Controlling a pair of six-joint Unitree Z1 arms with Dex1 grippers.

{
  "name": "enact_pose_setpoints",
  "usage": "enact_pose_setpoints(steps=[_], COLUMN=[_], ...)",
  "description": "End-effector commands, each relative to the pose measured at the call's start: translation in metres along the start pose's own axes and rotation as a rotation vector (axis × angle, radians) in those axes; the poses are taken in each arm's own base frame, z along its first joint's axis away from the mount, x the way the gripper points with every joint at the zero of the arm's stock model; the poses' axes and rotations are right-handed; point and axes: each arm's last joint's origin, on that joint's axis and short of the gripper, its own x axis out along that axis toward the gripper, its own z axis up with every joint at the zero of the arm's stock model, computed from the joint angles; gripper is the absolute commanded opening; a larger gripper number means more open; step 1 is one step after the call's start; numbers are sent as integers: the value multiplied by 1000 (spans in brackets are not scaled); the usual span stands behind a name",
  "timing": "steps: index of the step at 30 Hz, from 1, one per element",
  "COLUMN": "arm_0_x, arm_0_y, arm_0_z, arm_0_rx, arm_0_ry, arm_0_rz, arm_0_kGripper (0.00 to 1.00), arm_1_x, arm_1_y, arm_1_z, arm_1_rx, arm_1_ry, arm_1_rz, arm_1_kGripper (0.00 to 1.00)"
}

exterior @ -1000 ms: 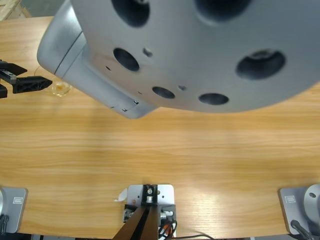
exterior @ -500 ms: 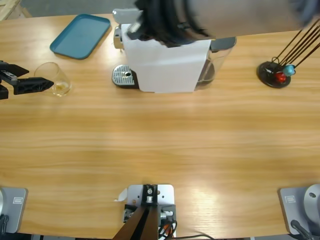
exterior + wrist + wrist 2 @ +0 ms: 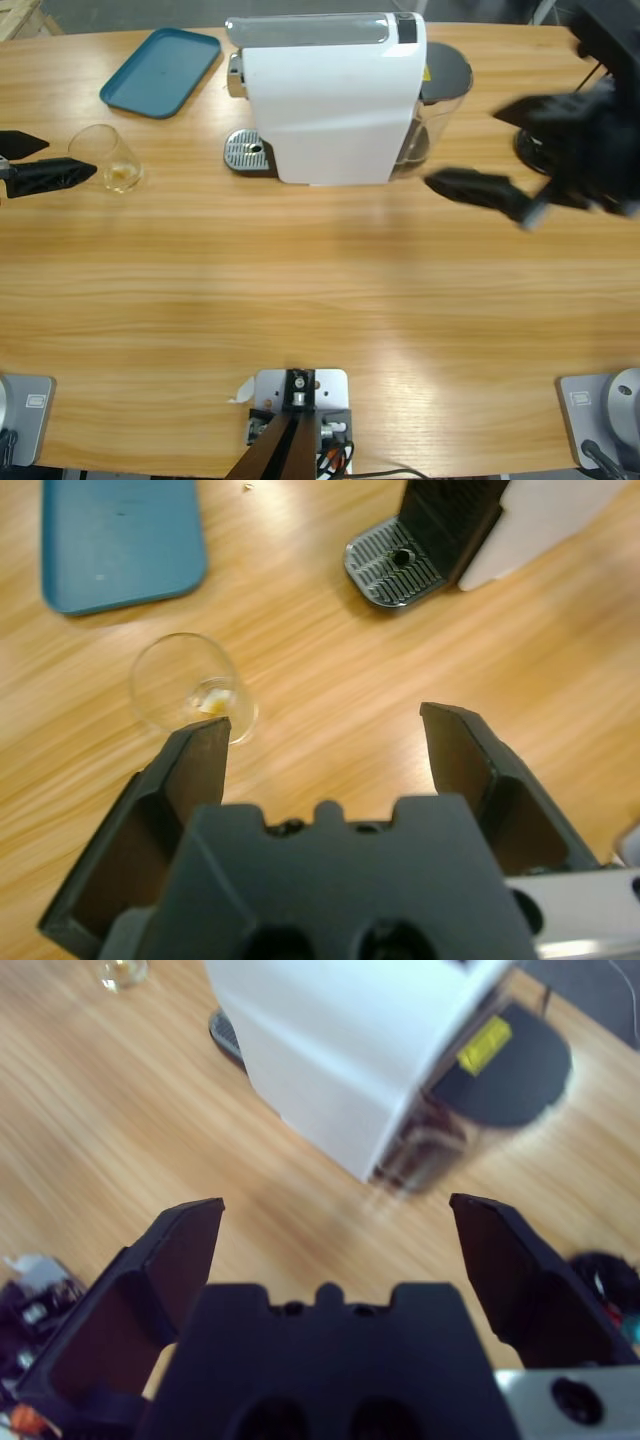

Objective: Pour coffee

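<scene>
— Where is the coffee [image 3: 122, 178] sitting for you?

— In the tumbler [image 3: 192, 688] on the counter [image 3: 320, 300], just off one jaw tip of your left claw [image 3: 325, 730], not between the jaws. The glass is standing upright.

— And the claws?

— You are holding both spread and empty. Your left is by far the nearer; your right claw [image 3: 335, 1225] is hanging well away, past the coffee machine [image 3: 325, 95].
</scene>
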Motion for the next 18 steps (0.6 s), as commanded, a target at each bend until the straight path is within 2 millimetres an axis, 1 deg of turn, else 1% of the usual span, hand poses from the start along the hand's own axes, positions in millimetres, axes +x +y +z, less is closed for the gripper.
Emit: enact_pose_setpoints(steps=[1,4,5,7,10,14,18], arm_0_x=[33,54,57,61,67,68,73], arm_0_y=[27,27,27,27,29,33,35], arm_0_z=[-7,-8,-11,-15,-15,-19,-20], arm_0_rx=[-134,-142,-145,-151,-143,-158,-157], arm_0_ry=[73,85,92,83,87,93,107], arm_0_rz=[145,113,112,113,148,248,278], arm_0_kGripper=[830,843,841,839,839,835,835], arm_1_x=[-31,-31,-31,-30,-26,-20,-16], arm_1_y=[-20,-21,-21,-21,-21,-19,-18], arm_1_z=[-45,-49,-49,-50,-51,-50,-50], arm_1_rx=[51,56,57,62,63,59,57], arm_1_ry=[22,33,37,45,58,78,87], arm_1_rz=[-8,-1,0,4,12,26,29], arm_1_kGripper=[977,977,978,977,978,982,982])
